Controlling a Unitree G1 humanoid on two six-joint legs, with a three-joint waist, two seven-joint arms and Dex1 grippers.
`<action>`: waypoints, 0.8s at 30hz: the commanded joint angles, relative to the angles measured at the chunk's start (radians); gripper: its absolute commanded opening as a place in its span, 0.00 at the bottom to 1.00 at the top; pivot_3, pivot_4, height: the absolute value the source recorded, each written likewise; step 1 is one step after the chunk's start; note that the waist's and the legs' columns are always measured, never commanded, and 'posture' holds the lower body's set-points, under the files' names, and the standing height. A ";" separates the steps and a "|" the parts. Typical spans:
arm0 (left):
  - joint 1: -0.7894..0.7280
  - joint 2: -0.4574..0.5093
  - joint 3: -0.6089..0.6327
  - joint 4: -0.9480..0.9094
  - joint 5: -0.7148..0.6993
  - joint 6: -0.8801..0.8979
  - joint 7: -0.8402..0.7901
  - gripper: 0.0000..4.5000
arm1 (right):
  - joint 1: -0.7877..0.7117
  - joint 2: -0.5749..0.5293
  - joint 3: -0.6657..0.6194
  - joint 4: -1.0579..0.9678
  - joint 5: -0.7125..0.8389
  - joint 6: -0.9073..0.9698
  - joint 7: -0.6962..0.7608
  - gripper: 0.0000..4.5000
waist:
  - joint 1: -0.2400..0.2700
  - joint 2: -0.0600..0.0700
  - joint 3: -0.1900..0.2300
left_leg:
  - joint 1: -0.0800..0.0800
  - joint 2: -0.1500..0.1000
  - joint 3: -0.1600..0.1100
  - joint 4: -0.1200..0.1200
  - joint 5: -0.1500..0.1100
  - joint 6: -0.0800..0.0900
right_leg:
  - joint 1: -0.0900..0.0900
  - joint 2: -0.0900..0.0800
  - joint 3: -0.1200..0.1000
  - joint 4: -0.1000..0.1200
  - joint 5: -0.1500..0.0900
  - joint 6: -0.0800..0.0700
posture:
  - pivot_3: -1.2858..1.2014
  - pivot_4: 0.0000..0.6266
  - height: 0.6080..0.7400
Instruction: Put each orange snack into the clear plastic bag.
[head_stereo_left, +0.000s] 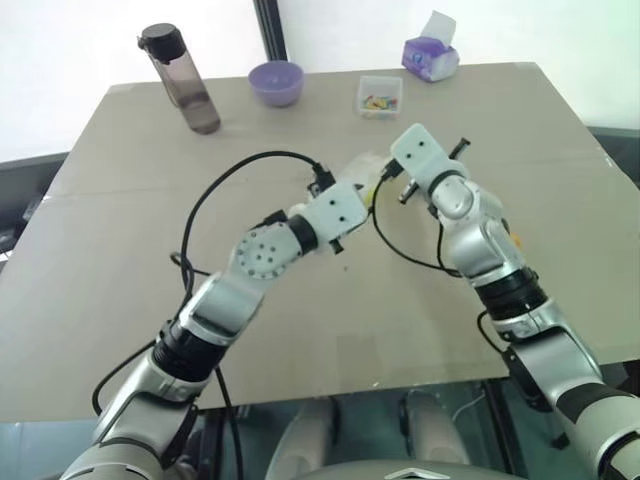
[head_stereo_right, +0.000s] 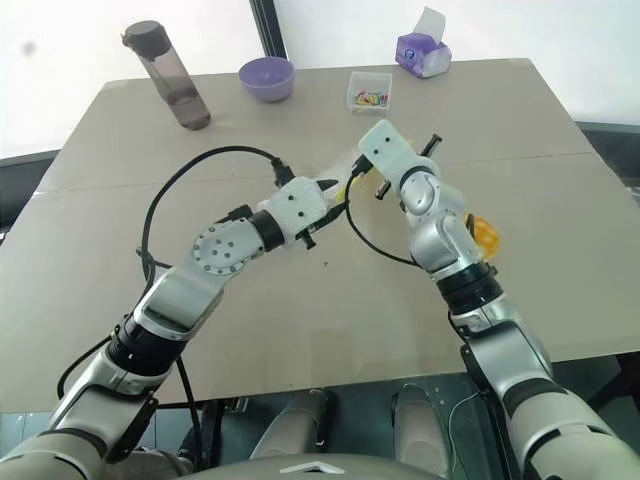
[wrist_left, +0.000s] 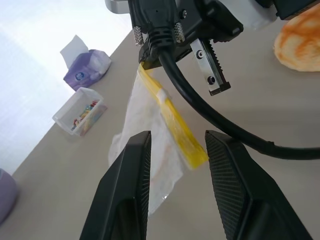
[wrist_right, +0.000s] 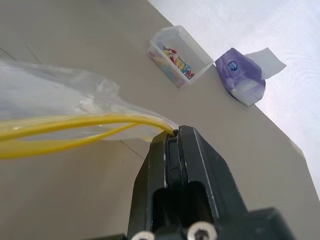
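Right claw (wrist_right: 174, 134) clamped on the yellow seal strip of the clear plastic bag (wrist_left: 145, 135), held above the desk (head_stereo_left: 120, 280). Left claw (wrist_left: 177, 150) open around the strip. Orange snack (head_stereo_right: 484, 232) lies on the desk beside the right arm.

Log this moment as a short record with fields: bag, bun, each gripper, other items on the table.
bag: clear bag hangs above the table, yellow strip up
right gripper: shut on the bag's strip
left gripper: open, fingers either side of the strip
bun: orange bun on the table beside the right arm
others: bottle, purple bowl, small clear box, tissue pack
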 joint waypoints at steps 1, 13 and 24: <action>-0.019 -0.008 0.022 0.002 0.071 -0.037 0.001 0.41 | -0.016 0.015 0.004 -0.083 -0.003 0.013 0.007 0.00 | 0.000 0.000 0.000 | 0.000 0.000 0.000 0.000 0.001 -0.001 | -0.001 0.000 0.000 0.002 0.000 0.000 | 0.52 0.24 1.00; -0.020 -0.084 0.061 -0.014 0.129 -0.040 -0.014 0.41 | -0.008 0.032 0.022 -0.080 -0.005 0.014 0.006 0.00 | -0.001 0.000 0.000 | 0.000 -0.001 -0.001 0.002 0.002 -0.003 | -0.002 0.000 0.000 0.008 0.000 0.000 | 0.52 0.24 1.00; 0.000 -0.122 0.059 -0.059 0.125 -0.047 -0.065 0.41 | -0.005 0.079 0.014 -0.037 0.000 0.025 -0.063 0.00 | -0.002 0.000 0.000 | 0.000 -0.001 -0.001 0.003 0.002 -0.003 | -0.002 0.000 0.000 0.008 0.000 0.000 | 0.52 0.24 1.00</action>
